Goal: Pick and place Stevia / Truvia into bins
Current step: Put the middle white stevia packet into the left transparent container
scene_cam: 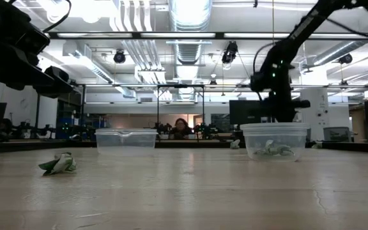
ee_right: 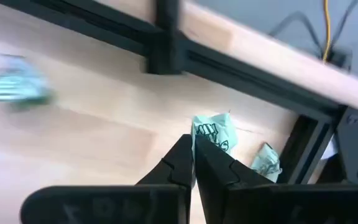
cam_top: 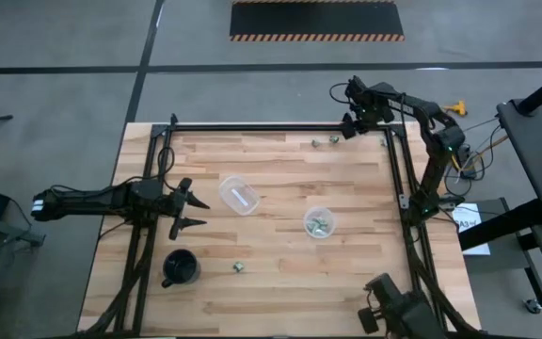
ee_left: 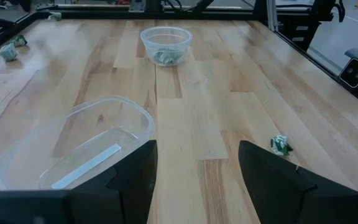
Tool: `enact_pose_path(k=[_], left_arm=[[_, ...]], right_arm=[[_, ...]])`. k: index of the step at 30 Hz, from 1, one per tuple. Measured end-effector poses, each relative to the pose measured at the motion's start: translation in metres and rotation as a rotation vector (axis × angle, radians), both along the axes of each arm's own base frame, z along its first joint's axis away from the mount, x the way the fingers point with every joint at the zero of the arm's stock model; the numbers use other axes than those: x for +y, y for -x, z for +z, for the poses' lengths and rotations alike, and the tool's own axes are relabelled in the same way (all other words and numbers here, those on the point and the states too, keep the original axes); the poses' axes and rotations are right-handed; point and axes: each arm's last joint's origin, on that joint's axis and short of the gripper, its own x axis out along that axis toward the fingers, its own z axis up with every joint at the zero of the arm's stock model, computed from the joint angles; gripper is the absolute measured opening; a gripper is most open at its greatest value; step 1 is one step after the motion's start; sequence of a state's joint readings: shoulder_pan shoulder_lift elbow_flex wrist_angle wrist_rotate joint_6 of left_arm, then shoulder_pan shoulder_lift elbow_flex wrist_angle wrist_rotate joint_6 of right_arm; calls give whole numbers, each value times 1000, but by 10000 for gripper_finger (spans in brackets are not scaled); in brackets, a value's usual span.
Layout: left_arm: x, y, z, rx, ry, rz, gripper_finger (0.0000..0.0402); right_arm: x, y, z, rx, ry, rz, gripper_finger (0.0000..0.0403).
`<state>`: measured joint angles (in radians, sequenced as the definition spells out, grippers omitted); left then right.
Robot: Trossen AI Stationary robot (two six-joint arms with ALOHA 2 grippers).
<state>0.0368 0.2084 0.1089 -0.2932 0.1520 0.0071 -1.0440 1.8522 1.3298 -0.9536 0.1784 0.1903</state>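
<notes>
Crumpled green-white packet (ee_right: 212,135) pinched above table's far corner.

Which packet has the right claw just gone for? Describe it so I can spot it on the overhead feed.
Look at the table's far right corner, where the right claw is. It is the crumpled green-and-white packet pinched between the shut claw tips. A second packet lies free beside it nearer the frame, and a third sits apart along the far edge; only this one is gripped.

Left end effector (cam_top: 192,209) open, right end effector (ee_right: 194,163) shut — arms apart
</notes>
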Motion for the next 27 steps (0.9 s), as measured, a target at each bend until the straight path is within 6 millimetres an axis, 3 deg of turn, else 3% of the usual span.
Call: enact_pose_path(k=[6,12,19,27], left_arm=[[0,0,0,0,0,0,209],[0,0,0,0,0,-1,209],[0,0,0,1,0,0,209],[0,0,0,0,0,0,209]], right_arm=[[38,-14,32,-87,110,93,8],[85,-36,46,-359,224,276,8],[132,-59,32,-764,310,547,8],[167,-91,6,-1122,374,780,8]])
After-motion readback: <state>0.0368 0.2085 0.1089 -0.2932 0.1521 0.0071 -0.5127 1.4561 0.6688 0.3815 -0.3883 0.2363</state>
